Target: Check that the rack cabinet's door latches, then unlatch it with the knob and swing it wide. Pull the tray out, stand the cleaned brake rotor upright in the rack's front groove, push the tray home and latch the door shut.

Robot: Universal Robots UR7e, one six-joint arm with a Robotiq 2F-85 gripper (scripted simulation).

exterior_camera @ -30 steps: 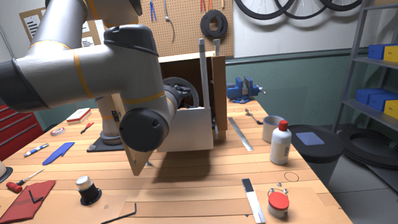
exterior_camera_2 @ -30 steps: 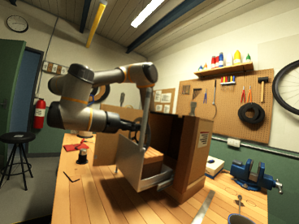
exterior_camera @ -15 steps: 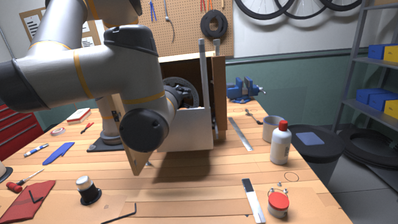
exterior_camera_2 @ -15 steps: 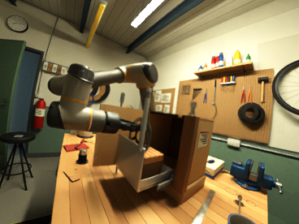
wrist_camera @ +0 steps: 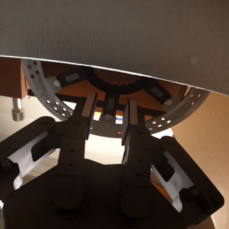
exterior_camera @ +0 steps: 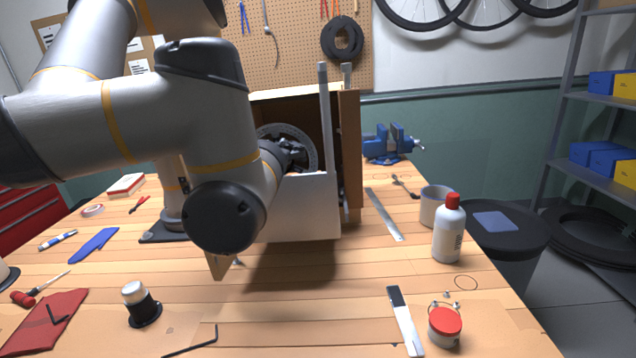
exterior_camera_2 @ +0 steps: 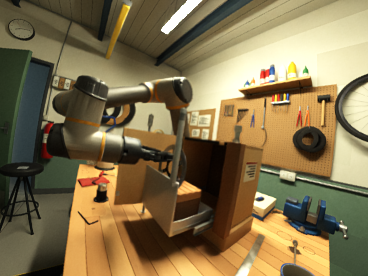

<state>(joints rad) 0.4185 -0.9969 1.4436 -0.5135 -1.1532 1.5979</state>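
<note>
My gripper (wrist_camera: 109, 116) is open and holds nothing. It sits at the brake rotor (wrist_camera: 114, 103), a perforated steel disc with a dark toothed hub. The rotor (exterior_camera: 289, 144) stands upright in the pulled-out tray (exterior_camera: 307, 205) of the brown rack cabinet (exterior_camera_2: 225, 185). The tray's grey front panel (exterior_camera_2: 160, 197) juts out over the bench. The cabinet door (exterior_camera: 349, 147) is swung wide open. The arm hides most of the gripper from one of the side cameras.
A grey cup (exterior_camera: 434, 202) and a white bottle with a red cap (exterior_camera: 447, 227) stand right of the cabinet, beside a steel ruler (exterior_camera: 384, 213). A blue vise (exterior_camera: 387, 142) sits behind. Small tools lie scattered along the bench's left and near edges.
</note>
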